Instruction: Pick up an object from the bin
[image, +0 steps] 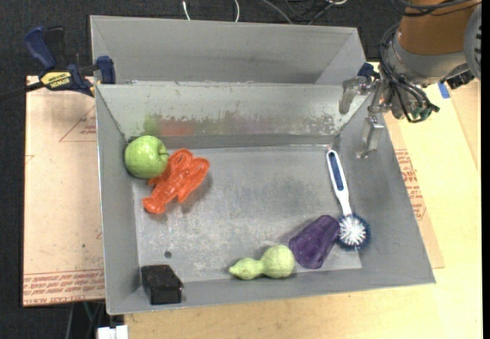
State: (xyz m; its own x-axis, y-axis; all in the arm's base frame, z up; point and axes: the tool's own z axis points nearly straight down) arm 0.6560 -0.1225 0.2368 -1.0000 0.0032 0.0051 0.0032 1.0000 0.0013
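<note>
Bin (230, 62): grey metal, with sloping walls and a flat floor; six loose things lie on it, well spread out.
Arm (436, 20): orange and grey, comes in from the right above the bin's far right corner.
Gripper (358, 127): hangs at the far right corner, level with the rim, over the sloping right wall.
Fingers (373, 131): two thin metal ones, standing apart with nothing between them.
Nearest thing: a brush (338, 180) with a blue and white handle and a round head of white bristles. It lies along the foot of the right wall, with the handle end toward the gripper and the head toward the near side. The handle end is near the fingers but below them, not touching.
Purple piece (314, 242): a soft, rounded shape at the near right, touching the brush head.
Gourd (264, 265): pale green and pear-like, on its side by the near wall, just beside the purple piece.
Apple (145, 156): green, at the far left, against the left wall.
Lobster toy (178, 180): orange-red, touching the apple on its right and near side.
Black block (161, 282): small, in the near left corner, well apart from the rest.
</note>
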